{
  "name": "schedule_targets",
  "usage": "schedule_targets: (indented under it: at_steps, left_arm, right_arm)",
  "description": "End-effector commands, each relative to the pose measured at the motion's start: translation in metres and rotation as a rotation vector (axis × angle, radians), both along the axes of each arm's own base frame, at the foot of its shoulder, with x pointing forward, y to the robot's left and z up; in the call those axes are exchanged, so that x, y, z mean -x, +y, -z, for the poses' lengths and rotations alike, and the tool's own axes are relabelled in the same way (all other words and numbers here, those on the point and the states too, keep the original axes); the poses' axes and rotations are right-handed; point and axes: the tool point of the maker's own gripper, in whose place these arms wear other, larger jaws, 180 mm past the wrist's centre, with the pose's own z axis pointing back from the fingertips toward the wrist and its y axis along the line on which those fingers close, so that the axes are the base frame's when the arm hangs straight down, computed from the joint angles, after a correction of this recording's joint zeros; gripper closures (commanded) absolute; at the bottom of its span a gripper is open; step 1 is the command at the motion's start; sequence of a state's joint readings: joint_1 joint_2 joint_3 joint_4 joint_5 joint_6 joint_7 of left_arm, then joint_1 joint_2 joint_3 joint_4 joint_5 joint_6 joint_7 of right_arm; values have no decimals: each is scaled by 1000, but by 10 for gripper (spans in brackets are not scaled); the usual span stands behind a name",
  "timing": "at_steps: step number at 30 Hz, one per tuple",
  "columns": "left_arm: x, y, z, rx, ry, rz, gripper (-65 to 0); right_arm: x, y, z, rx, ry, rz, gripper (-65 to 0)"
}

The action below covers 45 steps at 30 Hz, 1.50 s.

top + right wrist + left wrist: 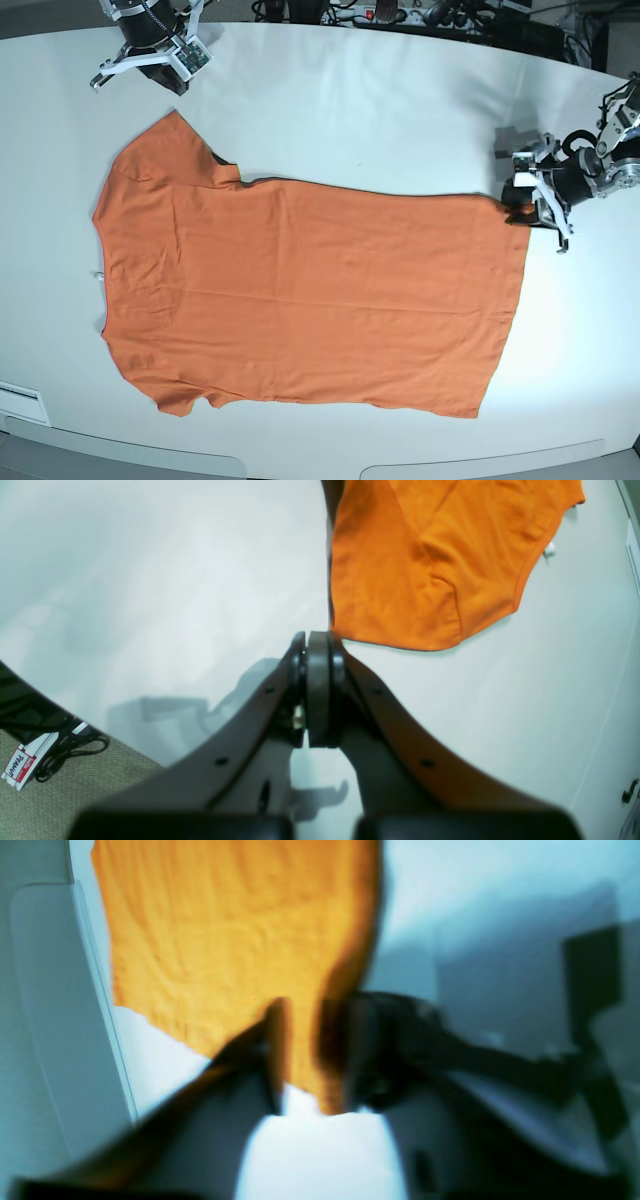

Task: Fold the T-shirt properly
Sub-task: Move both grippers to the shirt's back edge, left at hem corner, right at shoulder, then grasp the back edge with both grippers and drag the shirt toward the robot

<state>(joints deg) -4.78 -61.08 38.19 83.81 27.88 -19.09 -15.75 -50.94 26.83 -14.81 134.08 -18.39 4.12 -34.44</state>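
Observation:
The orange T-shirt (pixel 300 290) lies spread flat on the white table (pixel 380 110), neck end at the left and hem at the right. My left gripper (pixel 522 207) is at the hem's far right corner. In the blurred left wrist view its fingers (pixel 305 1040) are closing on the edge of the orange cloth (pixel 225 940). My right gripper (pixel 165 65) is at the table's far left, apart from the shirt. In the right wrist view it (pixel 318 645) is shut and empty, just beside the shirt's sleeve (pixel 425 570). A small white tag (pixel 549 550) shows at the neck edge.
Cables and equipment (pixel 400 15) line the table's far edge. The table's curved near edge (pixel 300 465) runs just below the shirt. Off the table, carpet with black cables and a labelled box (pixel 30 765) shows. A white label (pixel 20 402) lies at the near left.

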Motion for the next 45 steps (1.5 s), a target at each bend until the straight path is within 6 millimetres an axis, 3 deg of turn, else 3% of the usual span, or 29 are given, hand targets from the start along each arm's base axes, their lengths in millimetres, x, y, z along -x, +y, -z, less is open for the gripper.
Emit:
schedule_targets:
  at_steps: [1,2,11,12,17,19,21,33,37,39,41,42,45]
  left_arm:
    - [16,13,16,-81,78,4,-59]
    - [16,12,16,-74,79,0,-5]
    - [16,8,15,-64,77,0,0]
    - [16,8,15,-64,77,0,0]
    - [15,4,13,-20,90,-30,0]
    - [15,4,13,-20,89,-29,0]
    - [15,4,13,-21,89,-29,0]
    - [15,4,13,-20,89,-29,0]
    - [15,5,13,-21,89,-29,0]
    - [15,4,13,-21,89,-29,0]
    - [15,5,13,-21,89,-29,0]
    - [15,5,13,-21,89,-29,0]
    - [15,1,11,-15,85,-21,0]
  right_arm:
    - [-3,1,-8,-6,-30,-11,0]
    - [-3,1,-8,-6,-30,-11,0]
    - [-18,-13,-12,35,-65,59,0]
    - [-22,-14,-13,38,-74,61,-23]
    - [-27,-9,-16,2,-87,59,-254]
    - [-29,-6,-17,-16,-93,55,-274]
    - [-33,-5,-17,-20,-96,47,-274]
    - [-33,-22,59,16,92,40,-274]
    - [-41,-32,70,44,98,54,-266]
    - [-42,-32,69,44,94,56,-196]
    - [-45,-34,66,44,75,76,-41]
    - [-47,-35,64,51,61,82,0]
    - [-53,-40,54,104,14,81,0]
